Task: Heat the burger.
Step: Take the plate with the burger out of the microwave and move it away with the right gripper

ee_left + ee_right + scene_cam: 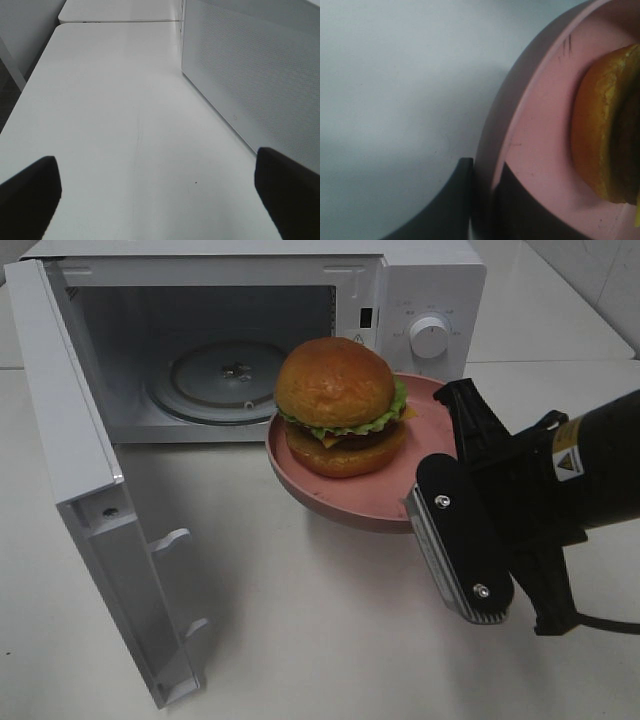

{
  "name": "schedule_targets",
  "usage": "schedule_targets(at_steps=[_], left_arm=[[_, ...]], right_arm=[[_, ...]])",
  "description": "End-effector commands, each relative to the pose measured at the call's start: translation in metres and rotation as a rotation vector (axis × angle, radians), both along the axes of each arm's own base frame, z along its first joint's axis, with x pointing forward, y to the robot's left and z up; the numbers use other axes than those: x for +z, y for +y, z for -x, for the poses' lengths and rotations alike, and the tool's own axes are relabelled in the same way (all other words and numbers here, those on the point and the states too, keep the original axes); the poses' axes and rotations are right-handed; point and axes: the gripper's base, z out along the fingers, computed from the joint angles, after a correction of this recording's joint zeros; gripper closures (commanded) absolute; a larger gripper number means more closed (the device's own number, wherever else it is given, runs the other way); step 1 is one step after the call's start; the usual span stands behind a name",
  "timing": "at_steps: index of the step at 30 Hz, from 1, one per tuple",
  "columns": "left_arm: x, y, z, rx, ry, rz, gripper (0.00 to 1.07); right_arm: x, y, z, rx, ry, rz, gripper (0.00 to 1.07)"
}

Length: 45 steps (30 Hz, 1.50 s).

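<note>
Before the open microwave (300, 300), right pincer (482, 200) clamped on burger's (340, 405) pink plate (330, 505); arm's yellow label (567, 450) seemingly unreadable; left pincer (160, 200) wide, empty.

We note the burger (341, 406) upright on the pink plate (300, 485), just in front of the open microwave (420, 285) cavity, raised off the table. Glossy golden-brown domed bun, green lettuce frill, dark patty, a yellow cheese edge. Stack intact, bun sitting level.
</note>
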Motion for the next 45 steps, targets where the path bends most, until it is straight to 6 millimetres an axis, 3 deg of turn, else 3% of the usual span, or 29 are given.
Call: schedule_targets(at_steps=[1, 14, 25, 33, 35, 45], left_arm=[[0.000, 0.000, 0.002, 0.004, -0.026, 0.007, 0.06], [0.000, 0.000, 0.002, 0.004, -0.026, 0.007, 0.06], [0.000, 0.000, 0.002, 0.004, -0.026, 0.007, 0.06], [0.000, 0.000, 0.002, 0.004, -0.026, 0.007, 0.06], [0.000, 0.000, 0.002, 0.004, -0.026, 0.007, 0.06], [0.000, 0.000, 0.002, 0.004, -0.026, 0.007, 0.06]], right_arm=[[0.011, -0.004, 0.003, -0.021, -0.057, -0.062, 1.07], [0.020, -0.033, 0.040, -0.048, -0.070, -0.077, 1.07], [0.035, -0.054, 0.053, -0.168, -0.113, -0.085, 1.07], [0.039, -0.074, 0.058, -0.370, -0.100, -0.048, 1.07], [0.037, -0.084, 0.057, -0.519, -0.094, -0.009, 1.07], [0.038, -0.101, 0.057, -0.813, -0.110, -0.004, 1.07]])
